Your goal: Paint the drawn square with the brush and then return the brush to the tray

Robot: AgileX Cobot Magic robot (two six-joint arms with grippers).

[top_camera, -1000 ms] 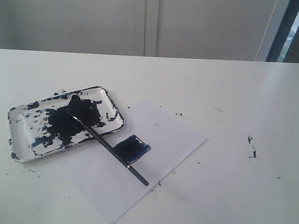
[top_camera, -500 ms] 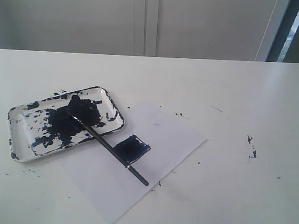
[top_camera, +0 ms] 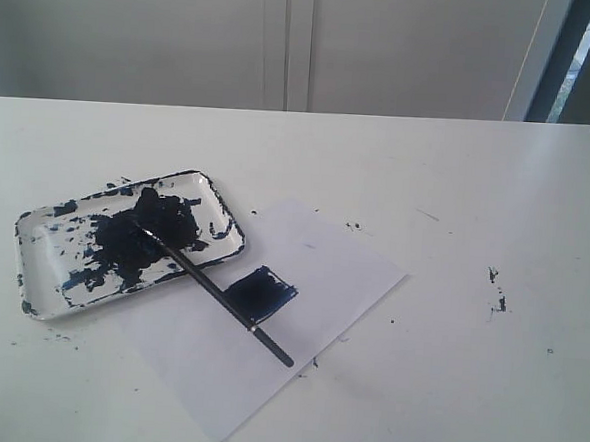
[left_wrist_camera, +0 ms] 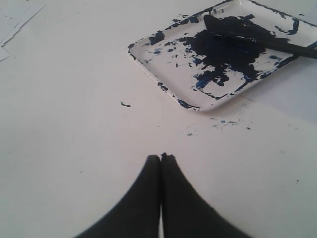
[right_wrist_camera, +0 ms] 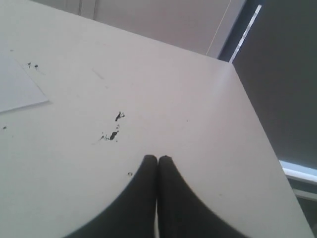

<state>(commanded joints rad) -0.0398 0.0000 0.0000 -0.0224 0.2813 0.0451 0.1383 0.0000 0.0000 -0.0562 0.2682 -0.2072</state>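
The paint-smeared white tray (top_camera: 44, 228) lies left of centre on the table. The black brush (top_camera: 216, 289) rests with its tip in the tray's paint and its handle slanting out over the paper. The drawn square (top_camera: 263, 292) is filled dark blue and lies right beside the handle. From the left wrist, the tray (left_wrist_camera: 163, 69) and the brush (left_wrist_camera: 290, 47) show ahead of my left gripper (left_wrist_camera: 161, 157), which is shut and empty above bare table. My right gripper (right_wrist_camera: 158, 158) is likewise shut and empty, over the table's right part. Neither gripper shows in the exterior view.
A white paper sheet (top_camera: 312, 272) lies under the square, its corner (right_wrist_camera: 20, 89) visible from the right wrist. Paint specks (top_camera: 495, 288) dot the table on the right, also (right_wrist_camera: 115, 129). The table's right edge (right_wrist_camera: 257, 129) runs close by the right gripper.
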